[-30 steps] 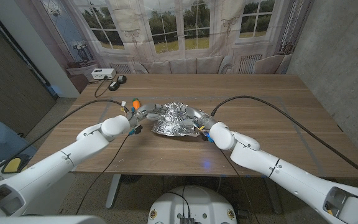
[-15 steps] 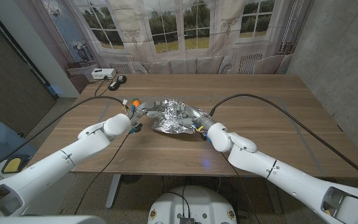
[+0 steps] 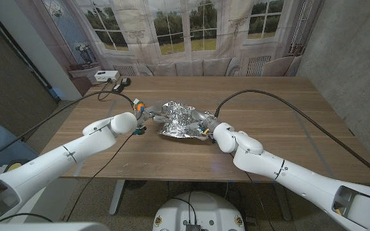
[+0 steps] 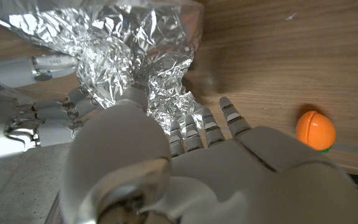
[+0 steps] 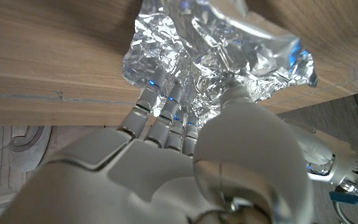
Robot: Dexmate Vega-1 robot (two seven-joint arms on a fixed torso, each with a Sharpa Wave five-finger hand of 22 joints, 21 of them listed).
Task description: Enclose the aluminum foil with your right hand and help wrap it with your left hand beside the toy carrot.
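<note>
At the centre of the head view the foil (image 3: 180,120) lies crumpled on the table (image 3: 288,122), right hand (image 3: 203,124) and left hand (image 3: 148,116) both open at its sides, fingers nearly straight. Beside the carrot (image 3: 140,106), it looks light, crushable, easily torn; take hold at the loose edges.

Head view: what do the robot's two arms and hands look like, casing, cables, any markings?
Both arms wear smooth glossy white rounded shells with small dark dots. The left hand and right hand are pale grey, with segmented fingers. A black cable loops over the wooden table to each wrist, where small orange and blue connectors show. No lettering is legible.
</note>
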